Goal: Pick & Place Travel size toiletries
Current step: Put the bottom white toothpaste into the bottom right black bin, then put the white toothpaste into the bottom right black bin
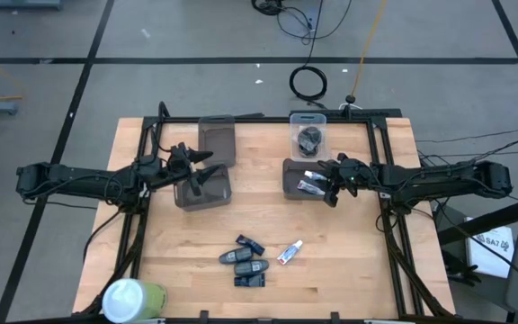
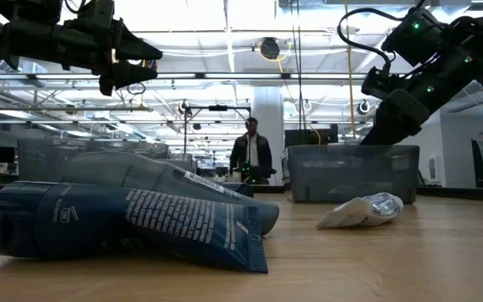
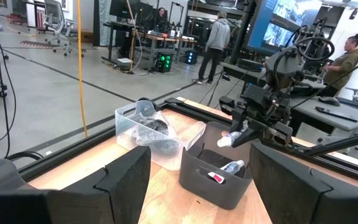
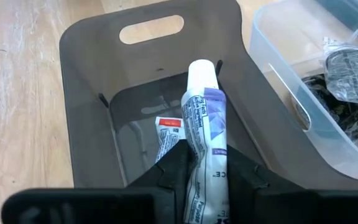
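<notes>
My right gripper (image 4: pixel 205 180) is shut on a white tube with a purple label (image 4: pixel 202 118), over a grey bin (image 1: pixel 291 171) right of the table's middle. A second small tube with a red mark (image 4: pixel 168 134) lies on that bin's floor. Several dark oblong pieces (image 1: pixel 245 261) and a little white tube (image 1: pixel 290 253) lie on the table's near half. In the low view a dark tube (image 2: pixel 124 222) and the white tube (image 2: pixel 363 210) lie flat on the wood. My left gripper (image 1: pixel 200 175) is open above another grey bin (image 1: pixel 214 196) and touches nothing. My right gripper pinches the white tube between its two fingers at the flat tail half (image 4: pixel 207 165). The tube runs out along the fingers, with its white cap (image 4: pixel 202 71) leading and slanting down into the grey bin. It is lifted clear above the bin's floor (image 3: pixel 232 138).
A clear bin with dark bagged lumps (image 1: pixel 310 135) stands just beyond the right grey bin. A third grey bin (image 1: pixel 216 137) stands at the far left. A big white-and-green cylinder (image 1: pixel 133 297) sits at the near left corner. A black frame (image 1: pixel 380 193) edges the table. People stand in the room behind.
</notes>
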### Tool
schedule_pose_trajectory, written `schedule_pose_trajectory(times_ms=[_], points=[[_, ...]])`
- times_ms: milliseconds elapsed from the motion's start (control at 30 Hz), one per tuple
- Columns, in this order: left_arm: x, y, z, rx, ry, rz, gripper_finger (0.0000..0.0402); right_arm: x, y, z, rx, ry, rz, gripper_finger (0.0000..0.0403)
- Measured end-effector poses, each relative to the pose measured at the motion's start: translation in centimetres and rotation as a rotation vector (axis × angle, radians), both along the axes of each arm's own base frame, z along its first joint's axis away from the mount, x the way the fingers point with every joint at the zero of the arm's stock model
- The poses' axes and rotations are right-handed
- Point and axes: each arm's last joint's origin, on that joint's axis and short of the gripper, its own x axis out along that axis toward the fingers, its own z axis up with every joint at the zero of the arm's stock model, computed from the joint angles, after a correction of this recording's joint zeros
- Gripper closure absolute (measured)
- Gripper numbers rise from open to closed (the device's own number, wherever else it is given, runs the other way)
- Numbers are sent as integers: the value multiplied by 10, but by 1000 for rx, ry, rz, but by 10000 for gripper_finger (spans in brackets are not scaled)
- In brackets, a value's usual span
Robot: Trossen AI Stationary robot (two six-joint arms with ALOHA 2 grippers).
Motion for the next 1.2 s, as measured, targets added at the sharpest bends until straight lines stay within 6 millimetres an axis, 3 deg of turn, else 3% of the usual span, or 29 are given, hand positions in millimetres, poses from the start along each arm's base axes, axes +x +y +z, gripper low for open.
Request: schedule_pose_trajectory(times_ms=[867, 1200], points=[[0, 0, 0, 0, 0, 0, 131, 0, 0, 1, 17, -14, -16, 319], [0, 0, 0, 0, 0, 0, 131, 11, 0, 17, 7, -216, 33, 318]])
